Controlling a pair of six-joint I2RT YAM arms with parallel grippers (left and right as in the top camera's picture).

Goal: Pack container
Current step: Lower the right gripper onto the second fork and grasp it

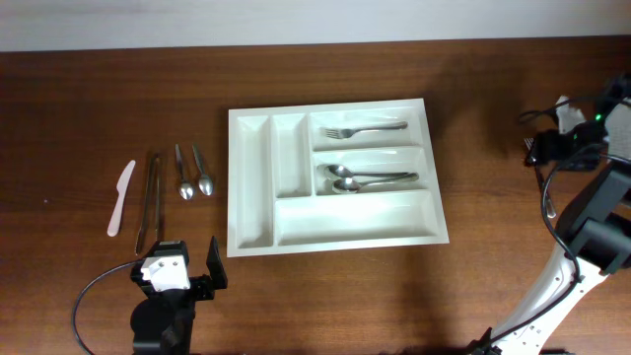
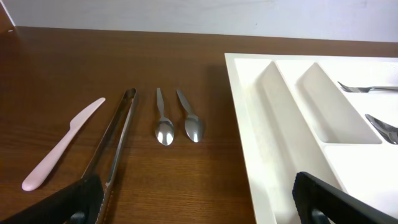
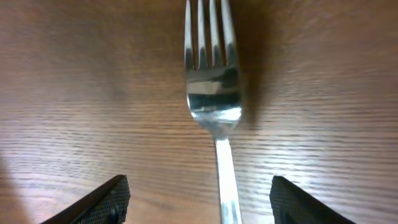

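Wooden worktop [image 1: 79, 118]: pale knife [image 1: 120, 197], tongs [image 1: 151, 197] and two loose spoons [image 1: 185, 179] lie at 9 o'clock of the container [image 1: 355, 219]. Left gripper [image 1: 182, 268] stands at 7 o'clock, jaws wide, empty. Container sits centre and holds a packed fork [image 1: 365, 129] and two packed spoons [image 1: 370, 178]. At 3 o'clock, right gripper [image 3: 199, 196] straddles a loose fork [image 3: 213, 93], unclenched. Judged next: close, lift, carry. Nothing appears to obstruct.

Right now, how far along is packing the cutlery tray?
Partly done. Done: one fork and two large spoons lie in long compartments of the container. In hand: the right tool hovers open around a second fork on the table, not gripping it. Left: the pink knife, tongs and two small spoons lie outside, by the open left tool.
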